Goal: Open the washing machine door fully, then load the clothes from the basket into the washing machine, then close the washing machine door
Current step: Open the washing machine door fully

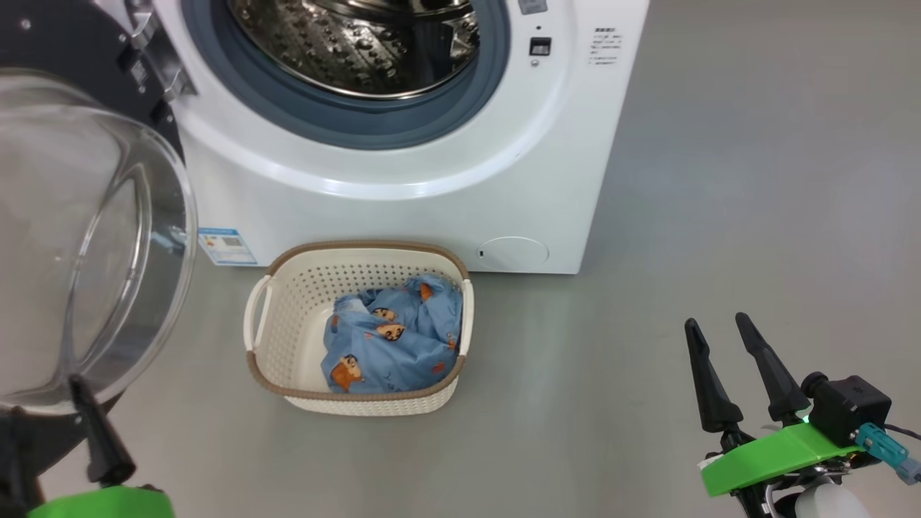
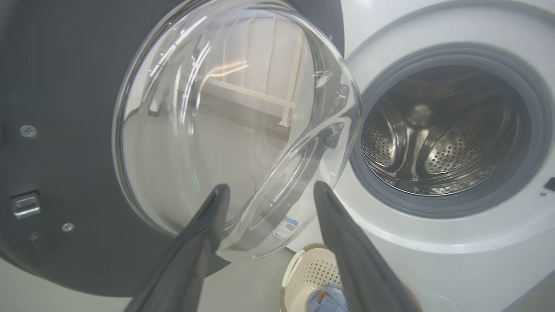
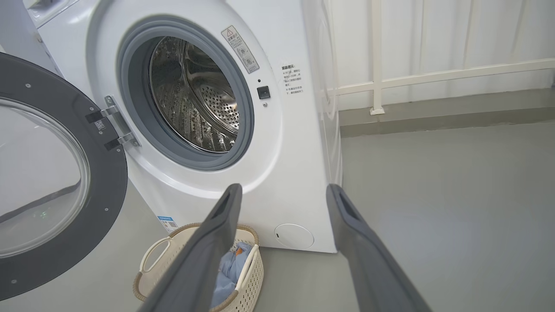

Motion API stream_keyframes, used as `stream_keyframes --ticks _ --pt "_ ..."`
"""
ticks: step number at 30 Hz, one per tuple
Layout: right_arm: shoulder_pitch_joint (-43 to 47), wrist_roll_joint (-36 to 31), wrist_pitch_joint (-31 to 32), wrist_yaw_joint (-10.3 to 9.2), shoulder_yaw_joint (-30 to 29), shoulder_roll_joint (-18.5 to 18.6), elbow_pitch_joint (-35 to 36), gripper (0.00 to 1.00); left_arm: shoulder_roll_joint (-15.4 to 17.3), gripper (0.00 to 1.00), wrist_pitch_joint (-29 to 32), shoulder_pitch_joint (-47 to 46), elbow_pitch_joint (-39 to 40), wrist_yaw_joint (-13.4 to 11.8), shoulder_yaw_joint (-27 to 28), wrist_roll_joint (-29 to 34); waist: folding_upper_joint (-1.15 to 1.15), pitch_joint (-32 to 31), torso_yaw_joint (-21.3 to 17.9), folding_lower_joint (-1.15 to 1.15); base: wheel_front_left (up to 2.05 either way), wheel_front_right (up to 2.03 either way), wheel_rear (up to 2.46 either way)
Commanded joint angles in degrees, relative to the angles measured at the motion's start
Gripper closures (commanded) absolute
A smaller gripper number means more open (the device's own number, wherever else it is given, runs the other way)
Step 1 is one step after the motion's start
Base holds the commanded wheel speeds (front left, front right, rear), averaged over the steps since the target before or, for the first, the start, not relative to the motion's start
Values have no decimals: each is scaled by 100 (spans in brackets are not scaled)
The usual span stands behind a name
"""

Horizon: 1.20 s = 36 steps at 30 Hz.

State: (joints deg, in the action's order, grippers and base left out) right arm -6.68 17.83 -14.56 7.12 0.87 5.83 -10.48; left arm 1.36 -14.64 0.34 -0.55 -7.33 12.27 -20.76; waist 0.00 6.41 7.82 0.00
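Note:
The white washing machine (image 1: 403,208) stands at the top of the head view, its steel drum (image 1: 360,43) exposed. The washing machine door (image 1: 72,237) hangs swung out on the left, glass bowl facing me. On the floor before the machine sits the cream basket (image 1: 288,316) with the light blue clothes (image 1: 392,338) bunched in its right half. My left gripper (image 2: 271,186) is open just in front of the door's glass bowl (image 2: 217,121), holding nothing. One of its fingers (image 1: 101,439) shows at the lower left. My right gripper (image 1: 716,321) is open and empty, right of the basket.
Grey floor (image 1: 719,180) spreads to the right of the machine. A blue label (image 1: 227,247) and a round hatch (image 1: 512,253) sit low on the machine's front. A white railing (image 3: 377,78) runs along the wall behind the machine.

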Motion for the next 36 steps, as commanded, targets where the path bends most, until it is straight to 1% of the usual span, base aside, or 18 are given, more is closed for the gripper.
stream_keyframes --ticks 1,5,12,18,23,29,36 --pt "60 86 -44 36 131 13 161 0 152 0 -36 -10 185 -23 85 91 0 -51 -87 0 0 0 0" --pt "83 69 -44 36 109 -6 210 0 152 0 -36 55 192 23 -112 198 0 -78 -227 0 0 0 0" --pt "132 24 -44 36 91 -41 282 0 152 0 -36 150 203 109 -294 342 0 -92 -504 0 0 0 0" --pt "172 -16 -44 36 47 -45 337 0 152 0 -36 252 232 347 -511 494 0 -95 -678 0 0 0 0" --pt "242 -62 -44 36 26 -57 345 0 152 0 -36 359 201 388 -560 633 0 -160 -746 0 0 0 0" --pt "332 -158 -44 36 11 -57 364 0 152 0 -36 517 222 615 -718 972 0 -280 -752 0 0 0 0" --pt "415 -312 -44 36 20 -66 453 0 152 0 -36 710 324 738 -749 1104 0 -393 -765 0 0 0 0"
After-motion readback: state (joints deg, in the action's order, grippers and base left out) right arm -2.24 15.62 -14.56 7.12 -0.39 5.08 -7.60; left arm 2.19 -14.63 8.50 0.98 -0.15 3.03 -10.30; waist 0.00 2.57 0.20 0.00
